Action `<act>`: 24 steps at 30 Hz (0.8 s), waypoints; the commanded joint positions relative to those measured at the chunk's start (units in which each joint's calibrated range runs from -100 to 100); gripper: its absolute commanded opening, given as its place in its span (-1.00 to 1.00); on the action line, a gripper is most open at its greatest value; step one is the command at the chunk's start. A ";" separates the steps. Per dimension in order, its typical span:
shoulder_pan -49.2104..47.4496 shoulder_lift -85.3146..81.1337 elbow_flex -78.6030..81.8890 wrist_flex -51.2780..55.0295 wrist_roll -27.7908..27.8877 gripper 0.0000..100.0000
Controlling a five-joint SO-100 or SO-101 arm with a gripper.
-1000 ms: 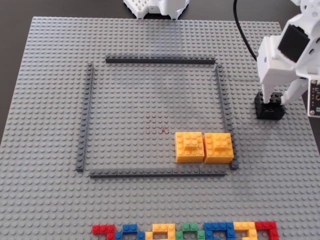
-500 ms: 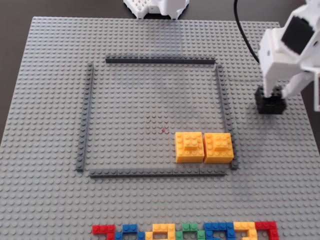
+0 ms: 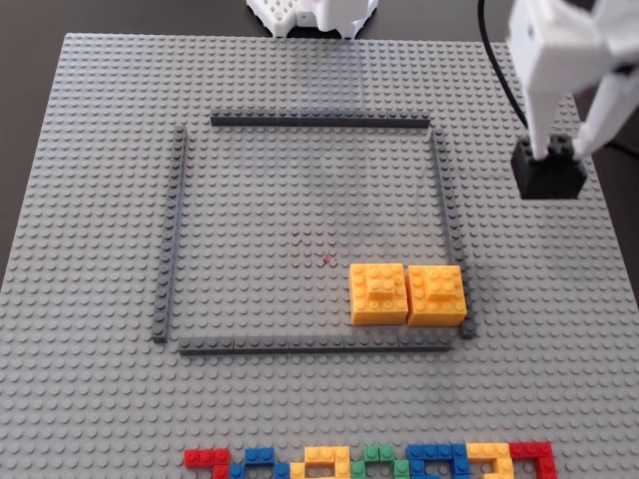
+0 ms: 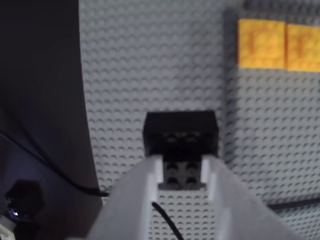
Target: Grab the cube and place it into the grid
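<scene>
In the fixed view, a light grey studded baseplate (image 3: 100, 399) fills the table, and on it four thin dark grey strips outline the grid (image 3: 319, 121) — a large square of bare studs. Two yellow-orange blocks (image 3: 407, 293) sit side by side, touching, in the grid's lower right corner, each with a smaller raised piece on top. A row of multicoloured bricks (image 3: 374, 462) runs along the bottom edge. The cube (image 3: 549, 176) is black, blocky and matte, and is held up in the air outside the grid, just right of its right strip. The white plastic gripper (image 3: 561, 152) reaches down from above, its two fingers closed on the cube's raised top piece. In the wrist view, the gripper (image 4: 182, 172) enters from the bottom edge as two smooth white fingers clamped either side of the cube's (image 4: 181, 131) small studded top piece (four studs show between them) — the cube's broader body sits just beyond the fingertips. The yellow-orange blocks show at upper right, well apart from the cube.
</scene>
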 commanded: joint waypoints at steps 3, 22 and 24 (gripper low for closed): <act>6.03 -12.36 -2.02 -0.12 2.54 -0.91; 20.55 -17.60 15.56 -5.64 9.43 -0.92; 21.65 -17.77 17.83 -7.01 10.21 -0.92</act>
